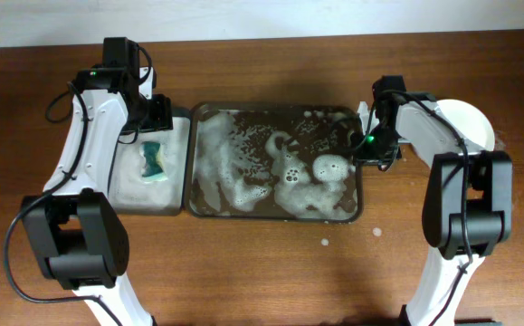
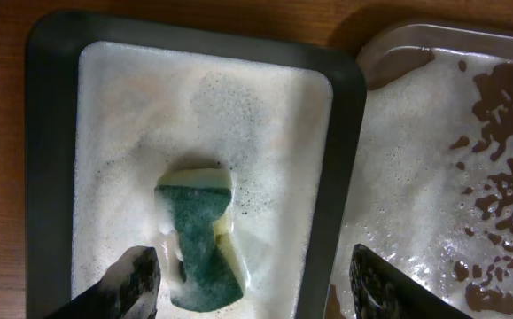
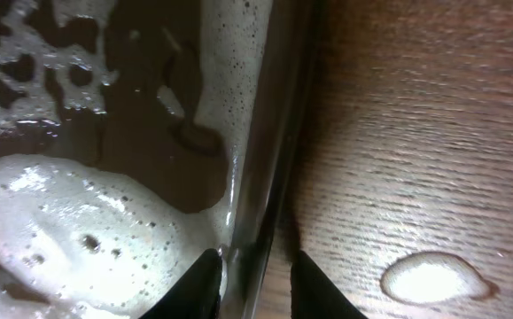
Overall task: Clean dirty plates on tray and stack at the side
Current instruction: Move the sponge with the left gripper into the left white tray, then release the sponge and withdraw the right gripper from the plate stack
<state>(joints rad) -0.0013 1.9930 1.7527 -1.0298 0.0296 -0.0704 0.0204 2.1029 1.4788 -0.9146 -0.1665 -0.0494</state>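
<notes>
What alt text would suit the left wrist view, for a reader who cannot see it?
A green sponge lies in white foam in a narrow dark tray, near the open left gripper; the foamy larger tray sits beside it.

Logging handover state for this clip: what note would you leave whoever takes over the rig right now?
The left end effector is open, above the green sponge in the narrow soapy tray, not gripping it.
The right end effector is closing on the large tray at its right rim.
The plates sit stacked on the table right of the large tray; count unclear.
Done: no plate visible in the foamy tray.
Left: check that nothing hides under the foam.
</notes>
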